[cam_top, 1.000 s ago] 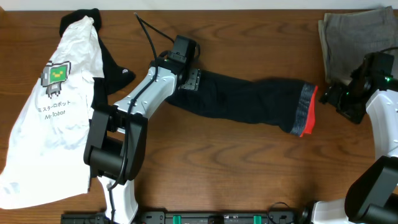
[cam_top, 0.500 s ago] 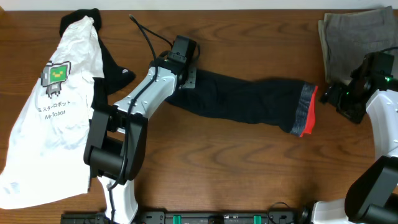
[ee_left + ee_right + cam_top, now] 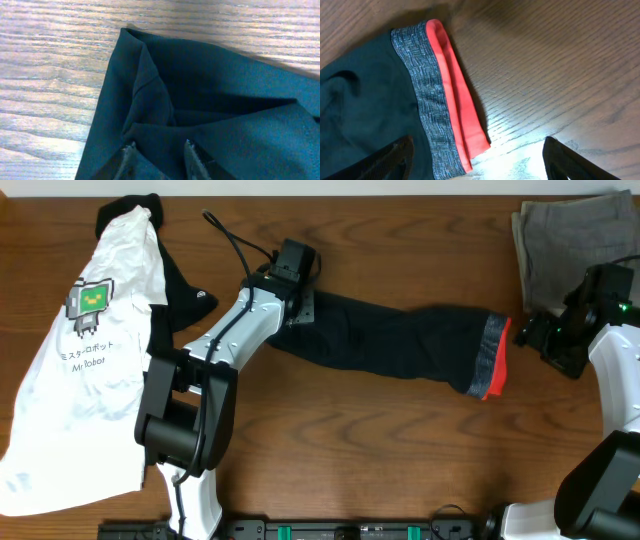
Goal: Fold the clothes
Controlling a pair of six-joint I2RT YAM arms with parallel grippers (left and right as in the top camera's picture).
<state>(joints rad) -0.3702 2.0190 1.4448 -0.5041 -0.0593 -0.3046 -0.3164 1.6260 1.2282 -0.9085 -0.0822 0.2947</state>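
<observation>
Left gripper (image 3: 159, 159) shows best in its own wrist camera: both dark fingertips (image 3: 127, 156) are sunk into the soft black long trousers (image 3: 210, 100), closing on a bunched fold. Creases run out from the fold toward a hem corner lying flat on the brown wooden table (image 3: 50, 75), while the overhead view hides that spot under the arm. Right gripper (image 3: 480, 160) hangs spread wide, nothing between its fingers, just off the grey waistband (image 3: 425, 100) and its coral-red edge (image 3: 457, 95), which from above is only a thin red line. From overhead the trousers lie as one long band across the table's middle, hem left, waist right. Bare wood runs in front of them and behind; the crumpled white T-shirt (image 3: 60, 410) fills the left side, and the grey-olive folded cloth (image 3: 565, 240) sits in the far right corner. Below the shirt's green robot print (image 3: 90, 300) comes a line of Japanese characters too small to read, then "Mr.Robot".
</observation>
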